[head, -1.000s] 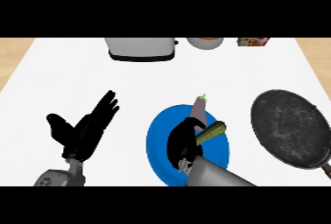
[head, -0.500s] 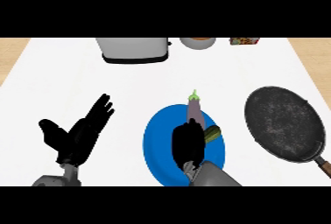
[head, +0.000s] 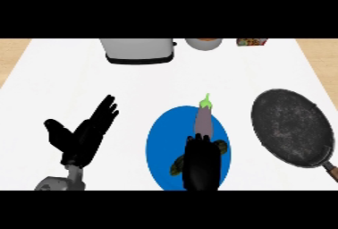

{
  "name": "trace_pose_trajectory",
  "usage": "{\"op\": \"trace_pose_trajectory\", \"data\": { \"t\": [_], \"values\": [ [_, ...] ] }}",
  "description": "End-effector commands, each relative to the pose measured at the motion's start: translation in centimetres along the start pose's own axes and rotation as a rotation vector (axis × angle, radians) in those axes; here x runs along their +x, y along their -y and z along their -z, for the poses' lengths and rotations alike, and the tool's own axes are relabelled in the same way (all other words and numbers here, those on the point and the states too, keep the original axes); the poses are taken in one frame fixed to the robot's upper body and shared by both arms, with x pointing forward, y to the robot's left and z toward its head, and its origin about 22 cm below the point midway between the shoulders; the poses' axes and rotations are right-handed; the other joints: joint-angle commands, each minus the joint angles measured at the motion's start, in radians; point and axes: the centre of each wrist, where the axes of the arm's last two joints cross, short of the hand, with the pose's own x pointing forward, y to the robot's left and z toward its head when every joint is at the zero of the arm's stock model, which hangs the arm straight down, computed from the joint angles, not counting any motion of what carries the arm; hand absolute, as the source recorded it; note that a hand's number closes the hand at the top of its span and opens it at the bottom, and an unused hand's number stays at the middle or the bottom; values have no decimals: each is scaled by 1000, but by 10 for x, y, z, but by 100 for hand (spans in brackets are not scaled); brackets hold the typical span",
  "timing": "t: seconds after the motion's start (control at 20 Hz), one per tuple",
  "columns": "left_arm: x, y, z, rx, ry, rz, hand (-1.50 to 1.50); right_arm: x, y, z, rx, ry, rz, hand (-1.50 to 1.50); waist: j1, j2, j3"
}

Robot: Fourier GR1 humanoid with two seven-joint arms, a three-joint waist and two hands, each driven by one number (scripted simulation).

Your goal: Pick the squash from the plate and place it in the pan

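A blue plate (head: 160, 150) lies at the counter's front centre. On it rests a purple eggplant (head: 204, 120) with a green stem pointing away from me. The dark green squash (head: 221, 148) lies across the plate's near part, with its ends showing on both sides of my right hand (head: 200, 163). That hand lies right on top of the squash and hides its middle. The black pan (head: 289, 126) sits to the plate's right and holds nothing. At the left, my left hand (head: 82, 134) rests open with its fingers up.
A grey toaster (head: 138, 51) stands at the back, with a round bowl (head: 203, 43) and a small packet (head: 252, 42) to its right. The pan's handle (head: 328, 170) points toward the front right corner.
My right hand has slid from beside the squash to on top of it, covering its middle. The left hand stays where it was. The eggplant has shifted a little, but the pan has not moved on the counter.
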Motion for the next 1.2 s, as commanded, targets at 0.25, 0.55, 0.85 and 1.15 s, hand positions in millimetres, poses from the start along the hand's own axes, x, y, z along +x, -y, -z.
{"op": "trace_pose_trajectory", "data": {
  "t": [0.25,0.55,0.85,1.15],
  "values": [
    [-1,5,-5,-19,-5,-4,0,-16,68,-33,-365,-134,424,150,5,0,1],
    [0,4,-9,-16,10,2,0,-39,57,-36,-419,-176,623,150,18,7,2],
    [-5,5,3,-18,2,-2,0,-95,33,7,-467,-233,589,150,23,11,1],
    [6,16,5,-25,18,18,0,-151,11,60,-502,-290,470,150,28,12,1]
  ]
}}
